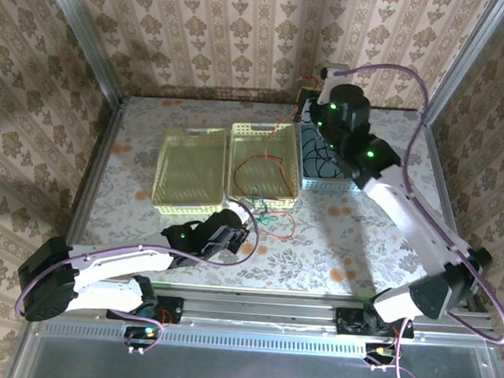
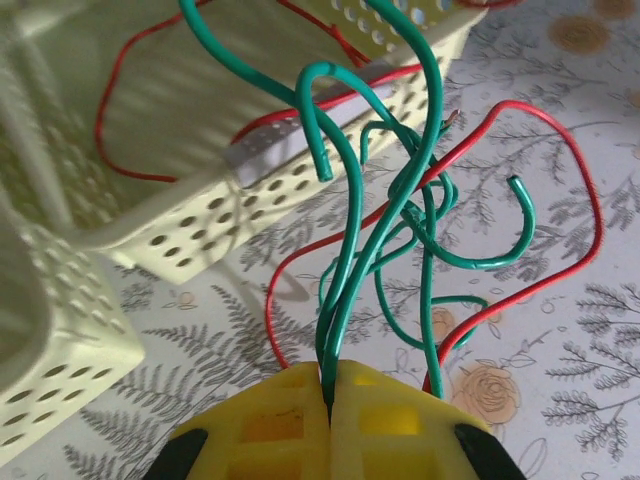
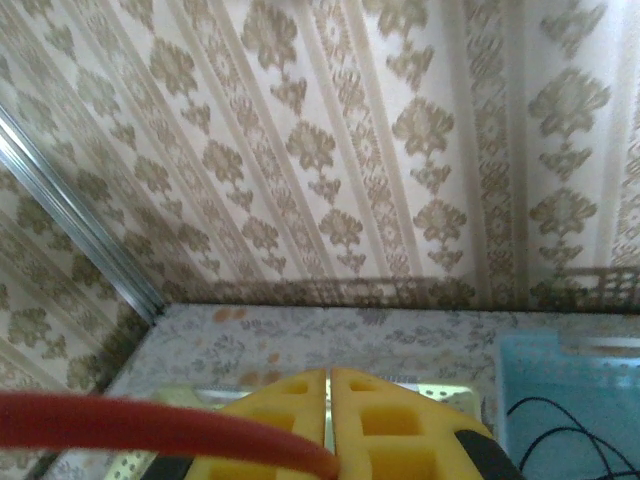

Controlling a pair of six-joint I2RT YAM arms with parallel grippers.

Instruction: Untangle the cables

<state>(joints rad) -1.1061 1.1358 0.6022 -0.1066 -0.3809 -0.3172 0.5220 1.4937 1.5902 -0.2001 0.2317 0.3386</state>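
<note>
Left gripper (image 2: 329, 392) is clamped fully shut, and a couple of green cables (image 2: 410, 210) are pinched right in the seam between its yellow pads. From there they run straight up and away, then knot into a loose tangle just ahead of the fingers, with cut ends curling off to either side. A red cable (image 2: 597, 200) loops wide around that green mess on the flowery bench (image 1: 335, 238), and more red trails up over the holed wall of the yellow basket (image 2: 170, 230) just behind. From overhead the left gripper (image 1: 247, 228) sits low, right at the near edge of that middle basket (image 1: 265, 131), with the green tangle touching its tip. A second yellow basket (image 1: 191, 135) stands beside it on the left.

Right gripper (image 3: 330, 400) is closed tight too, holding a red strand (image 3: 120, 425) that leaves its pads and runs off to the left. I can't tell if it's the same red one. It's raised up near the back wall (image 1: 310, 106), well apart from the tangle. Below it to the right is a blue basket (image 3: 560, 370) with black cables (image 3: 548, 400) lying inside.
</note>
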